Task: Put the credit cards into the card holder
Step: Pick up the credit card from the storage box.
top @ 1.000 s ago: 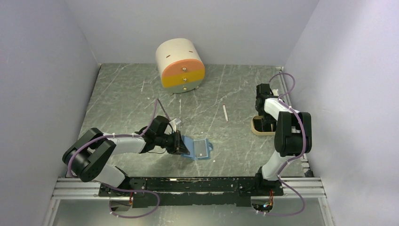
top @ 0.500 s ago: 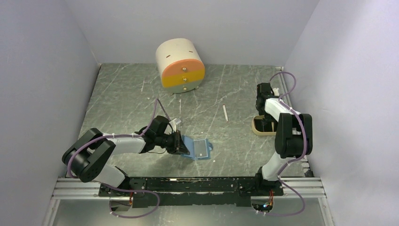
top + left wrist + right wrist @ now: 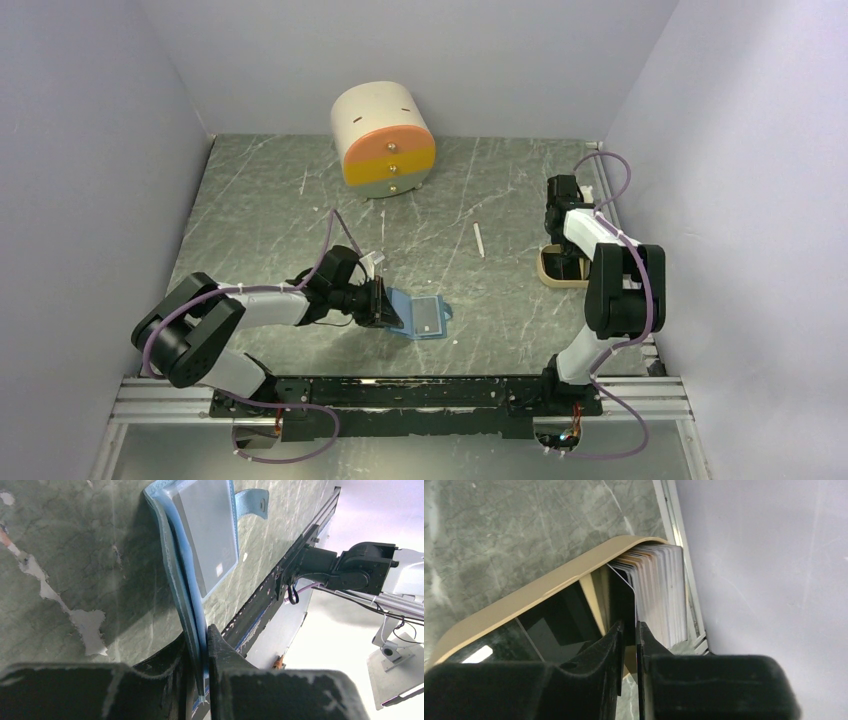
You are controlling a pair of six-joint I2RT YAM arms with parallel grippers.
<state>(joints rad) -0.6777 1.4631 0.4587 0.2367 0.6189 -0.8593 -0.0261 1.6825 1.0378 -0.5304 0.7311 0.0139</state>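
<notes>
The card holder (image 3: 425, 318) is laid near centre, with the drawer unit (image 3: 385, 140) set well behind it. Credit cards (image 3: 659, 595) are stood, apparently on edge, in the tray (image 3: 524, 599) at right.

We saw a cream drum-shaped drawer unit (image 3: 384, 138) with an orange front at the back of the green marbled table (image 3: 260, 210). A small white stick (image 3: 479, 240), perhaps a pen, lay between it and a beige oval tray (image 3: 545, 276) near the right edge.

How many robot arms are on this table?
2. The left arm reaches the card holder near the front; the right arm dips into the beige tray by the right edge.
</notes>
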